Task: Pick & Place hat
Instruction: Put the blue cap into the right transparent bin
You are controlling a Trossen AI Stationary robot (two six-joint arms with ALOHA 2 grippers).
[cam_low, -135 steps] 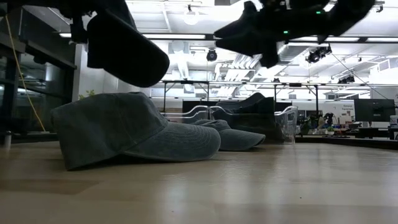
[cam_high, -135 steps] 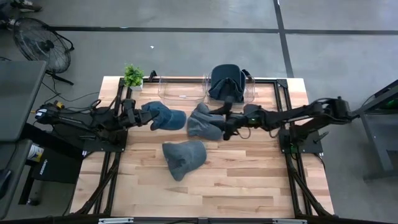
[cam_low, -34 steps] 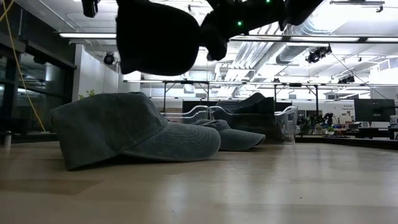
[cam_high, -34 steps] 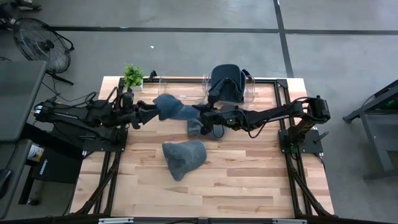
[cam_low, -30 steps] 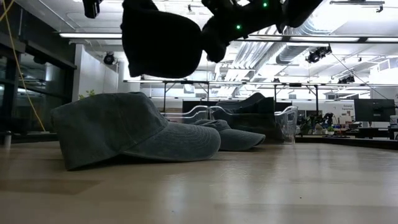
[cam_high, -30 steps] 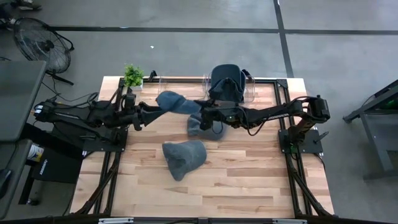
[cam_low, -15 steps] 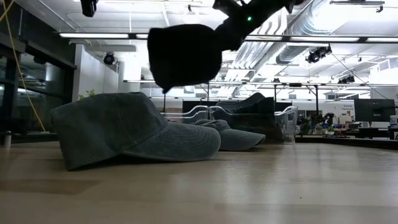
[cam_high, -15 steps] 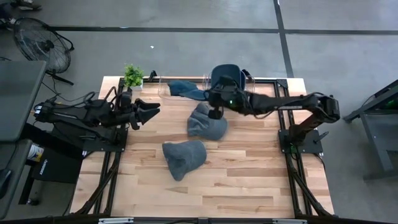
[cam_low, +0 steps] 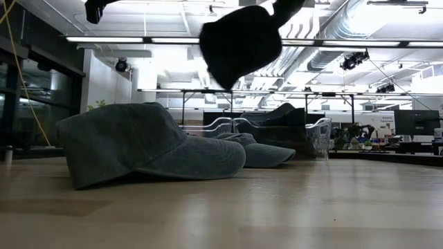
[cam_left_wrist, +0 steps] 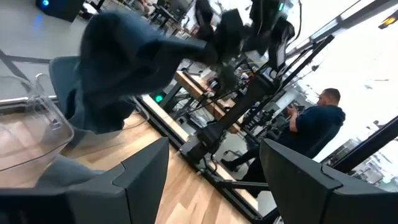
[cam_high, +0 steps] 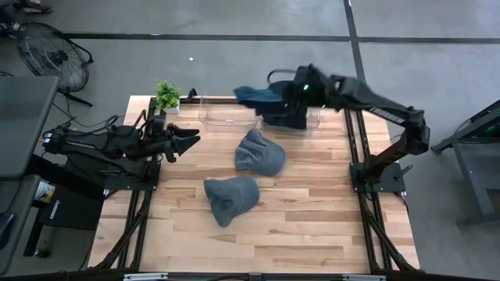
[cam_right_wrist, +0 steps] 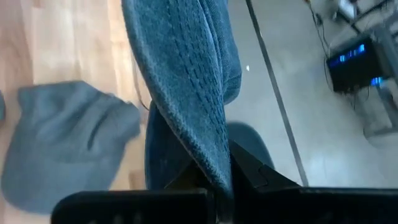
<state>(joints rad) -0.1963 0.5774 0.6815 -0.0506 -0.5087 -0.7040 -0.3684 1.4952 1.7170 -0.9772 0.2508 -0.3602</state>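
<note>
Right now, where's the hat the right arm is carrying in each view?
High view: carried hat at the table's far edge, over the clear bins, hanging from the right gripper.
Low view: dark shape hanging at top centre.
Left wrist view: large blue mass, upper left.
Right wrist view: fills the centre, pinched in the shut gripper.
Shared landmark: the hat lying mid-table.

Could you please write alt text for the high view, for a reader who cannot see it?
The right gripper holds a blue hat above clear bins at the table's far edge. Two more hats lie on the wooden table, and the left gripper waits open at the left.
</note>
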